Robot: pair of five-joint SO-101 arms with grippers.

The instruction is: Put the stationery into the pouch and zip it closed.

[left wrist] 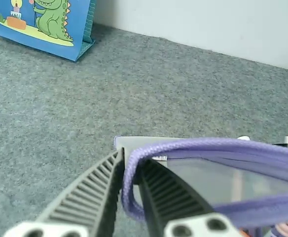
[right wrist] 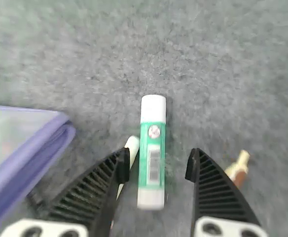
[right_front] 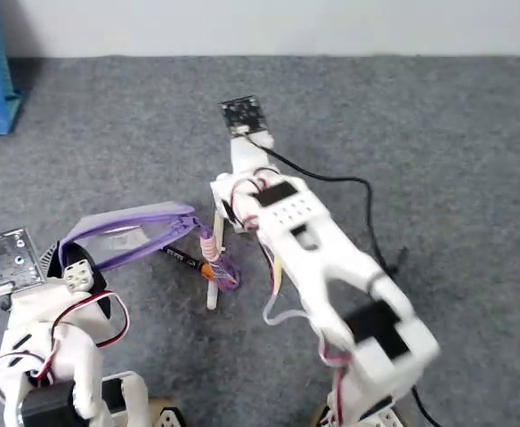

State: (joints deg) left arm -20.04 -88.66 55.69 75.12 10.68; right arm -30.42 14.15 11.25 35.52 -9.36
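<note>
High: pouch [right_front: 126,233] sits by the left arm, pen [right_front: 185,258] at its mouth.
Left wrist: left gripper [left wrist: 130,163] clamped on pouch rim. Hold the mouth wide.
Right wrist: right gripper [right wrist: 159,158] apart, straddling glue stick [right wrist: 152,148]. Centre on it, then close.

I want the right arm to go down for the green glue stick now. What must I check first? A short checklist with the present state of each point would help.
1. Right gripper open: ok.
2. Glue stick lies between its fingers: ok.
3. Neighbours clear of the fingers: not ok, a white stick lies right beside one finger.
4. Left gripper shut on the pouch rim: ok.
5. Pouch mouth open enough: cannot tell.
</note>
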